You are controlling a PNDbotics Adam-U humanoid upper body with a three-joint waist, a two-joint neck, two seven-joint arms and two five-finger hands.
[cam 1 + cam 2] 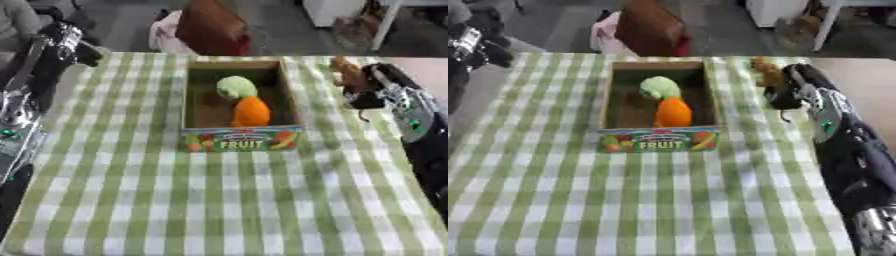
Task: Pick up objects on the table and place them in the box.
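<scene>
1. Green-and-white checked cloth covers the table (219,210), and the whole near half of it lies bare from the left edge to the right edge; grey floor and furniture show beyond the far edge.
2. At the far left corner the left robot hand (61,42) sits over the table's left edge, dark and blurred; I cannot tell whether its fingers are straight or curled. Its arm runs down along the left edge, off the cloth.
3. Between that arm and the box a wide strip of cloth is free.
4. Against the middle of the far edge stands the box (243,140), an open cardboard tray with "FRUIT" printed on its near wall.
5. Inside it a pale green round object (235,87) lies toward the far end, with an orange object (252,112) just beside it on the near side, touching or nearly so.
6. Right of the box a narrow strip of cloth separates it from the right robot hand (781,95), near the far right corner.
7. That hand is closed around a brown object (766,71), which sticks out toward the far edge.
8. The right arm follows the table's right edge back to the near corner.
</scene>
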